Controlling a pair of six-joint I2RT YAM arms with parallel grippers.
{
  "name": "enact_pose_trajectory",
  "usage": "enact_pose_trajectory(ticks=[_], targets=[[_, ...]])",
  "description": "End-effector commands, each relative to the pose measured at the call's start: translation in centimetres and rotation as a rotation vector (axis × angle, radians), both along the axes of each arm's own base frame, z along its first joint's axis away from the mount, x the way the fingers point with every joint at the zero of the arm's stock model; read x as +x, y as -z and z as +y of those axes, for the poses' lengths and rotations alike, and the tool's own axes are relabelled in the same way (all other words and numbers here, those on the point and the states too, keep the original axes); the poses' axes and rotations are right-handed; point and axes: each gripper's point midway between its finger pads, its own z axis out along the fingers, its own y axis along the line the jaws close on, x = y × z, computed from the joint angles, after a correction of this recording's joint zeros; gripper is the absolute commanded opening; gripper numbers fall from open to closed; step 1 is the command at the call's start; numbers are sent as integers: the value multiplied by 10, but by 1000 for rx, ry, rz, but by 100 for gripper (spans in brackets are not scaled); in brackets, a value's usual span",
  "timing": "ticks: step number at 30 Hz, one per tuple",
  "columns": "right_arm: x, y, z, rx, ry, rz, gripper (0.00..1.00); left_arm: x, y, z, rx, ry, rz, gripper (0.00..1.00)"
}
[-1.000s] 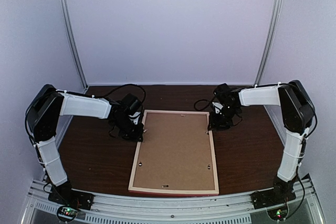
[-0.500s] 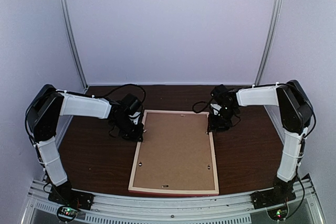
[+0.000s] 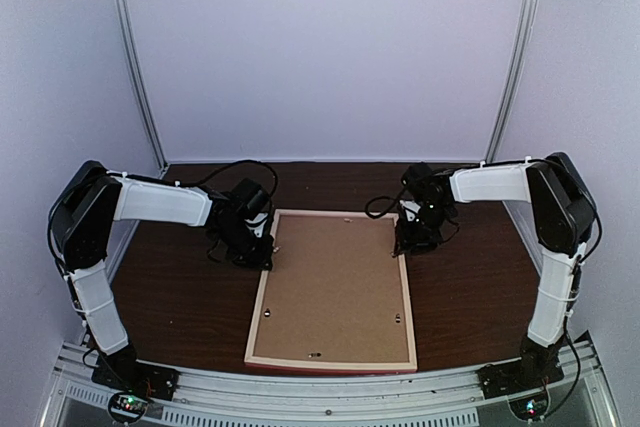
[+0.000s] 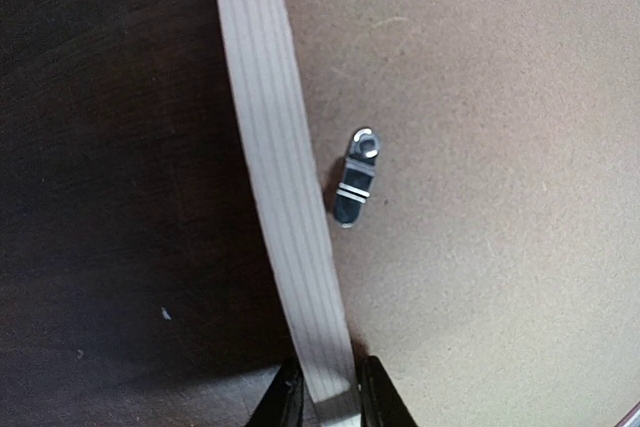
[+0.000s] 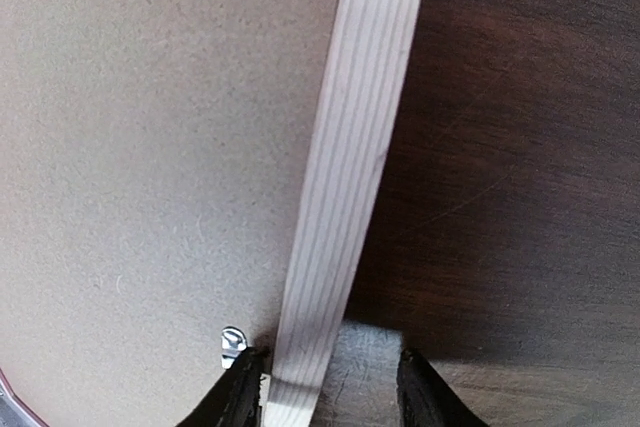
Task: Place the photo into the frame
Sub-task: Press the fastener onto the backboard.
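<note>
White walls (image 3: 320,47) stand around a dark brown tabletop (image 3: 180,297). From above, the frame (image 3: 330,361) lies flat in the middle of the tabletop, face down, with its near end close to the near edge. Its pale wood back edge is up, and a plain brown backing board (image 3: 335,287) fills it. The left hand (image 3: 258,252) is at the far left corner of the frame. The right hand (image 3: 408,237) is at the far right corner. In the left wrist view, the pale wood edge (image 4: 280,207) runs up the middle, with the dark tabletop on its left and the board on its right. A small metal clip (image 4: 355,187) sits on the board just beside the edge. The left hand is clenched on the frame, with one black finger (image 4: 288,402) touching each side of the edge. In the right wrist view, the right hand (image 5: 325,387) is released. Its two fingers (image 5: 420,392) stand on either side of the wood edge, and the finger on the tabletop side is apart from it. A small clip (image 5: 232,342) sits by the other finger.
</note>
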Motion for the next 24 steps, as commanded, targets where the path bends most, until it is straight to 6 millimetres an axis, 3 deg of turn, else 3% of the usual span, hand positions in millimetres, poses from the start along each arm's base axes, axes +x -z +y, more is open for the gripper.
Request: enact_pose_trajectory(ticks=[1, 24], targets=[[-17, 7, 3, 8, -25, 64, 46, -6, 6, -12, -41, 47, 23, 20], [-9, 19, 18, 39, -32, 61, 46, -8, 6, -10, -39, 47, 24, 20]])
